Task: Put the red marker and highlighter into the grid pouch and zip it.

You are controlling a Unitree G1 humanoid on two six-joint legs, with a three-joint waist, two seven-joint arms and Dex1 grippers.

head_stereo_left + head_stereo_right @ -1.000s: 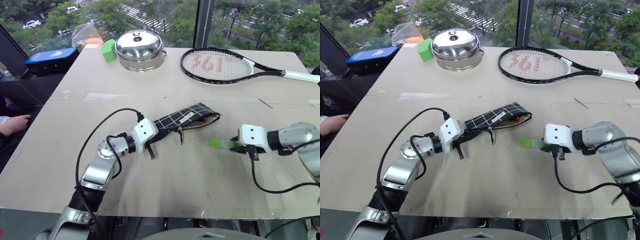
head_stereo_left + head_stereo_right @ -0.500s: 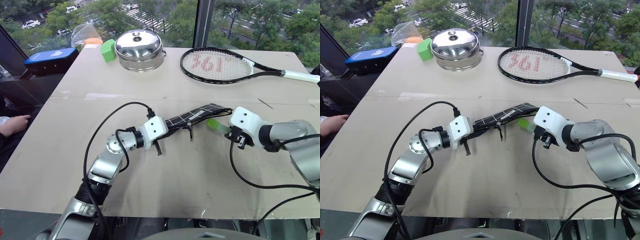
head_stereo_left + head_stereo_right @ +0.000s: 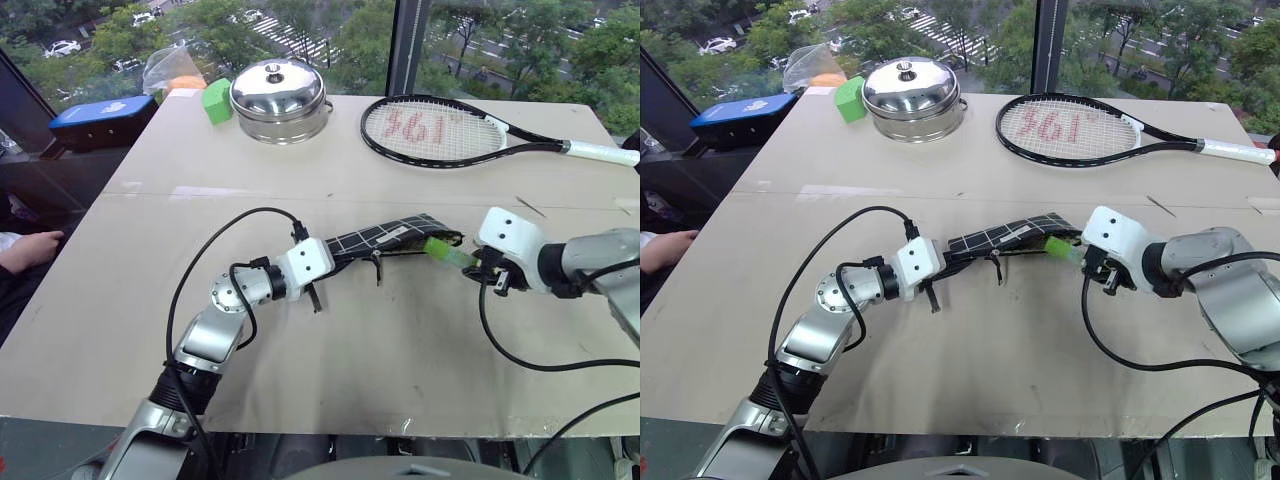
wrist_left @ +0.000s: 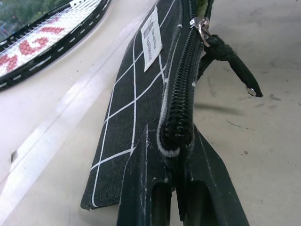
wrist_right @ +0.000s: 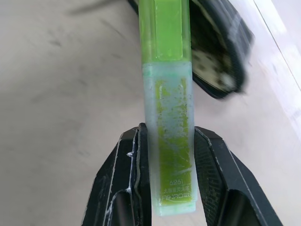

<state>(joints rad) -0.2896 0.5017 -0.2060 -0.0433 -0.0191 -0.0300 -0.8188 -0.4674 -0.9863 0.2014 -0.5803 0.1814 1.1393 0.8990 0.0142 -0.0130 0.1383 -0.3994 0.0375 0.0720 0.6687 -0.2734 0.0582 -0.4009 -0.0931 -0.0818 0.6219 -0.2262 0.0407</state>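
Highlighter, clamped in your right gripper, tip at the grid pouch mouth; left gripper pinches the pouch's closed end. Push in along the zipper line.

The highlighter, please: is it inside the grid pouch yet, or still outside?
Mostly outside: the right gripper clamps the highlighter, whose tip is only at the grid pouch mouth.

racket strings have red marks, look like "361"; pouch label and highlighter print are too tiny to read
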